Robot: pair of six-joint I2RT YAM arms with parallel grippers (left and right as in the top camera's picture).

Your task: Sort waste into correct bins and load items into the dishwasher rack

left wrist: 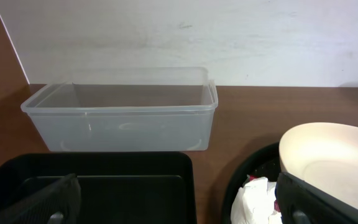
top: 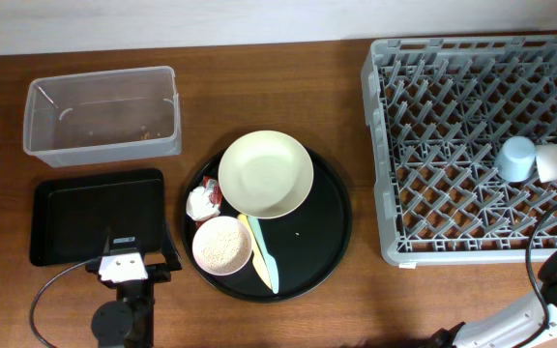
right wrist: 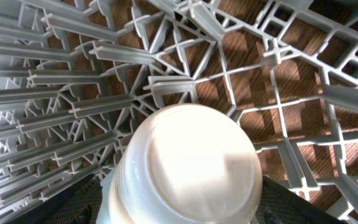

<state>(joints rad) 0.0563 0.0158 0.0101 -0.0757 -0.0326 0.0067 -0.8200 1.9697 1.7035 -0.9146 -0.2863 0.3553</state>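
Robot lab bench staged as a kitchen clear-up.
A bare wooden table (top: 288, 77) against a plain white wall (left wrist: 241, 37) carries a grey dishwasher rack (top: 373, 145), a clear tub (top: 104, 79) and a black tray (top: 61, 227), with a cabled robot arm (top: 116, 321) at its edge.

The overhead view looks straight down from high up and takes in the whole tabletop (top: 288, 87). The left wrist view sits low at 7 o'clock and faces 12 o'clock toward the wall (left wrist: 166, 37). It shares the clear tub (left wrist: 120, 121), black tray (left wrist: 104, 158) and plate (left wrist: 328, 155) with the overhead view. The right wrist view hangs very near above the rack (right wrist: 229, 74) at 3 o'clock, looking down. With the overhead view it shares the white cup (right wrist: 191, 168).
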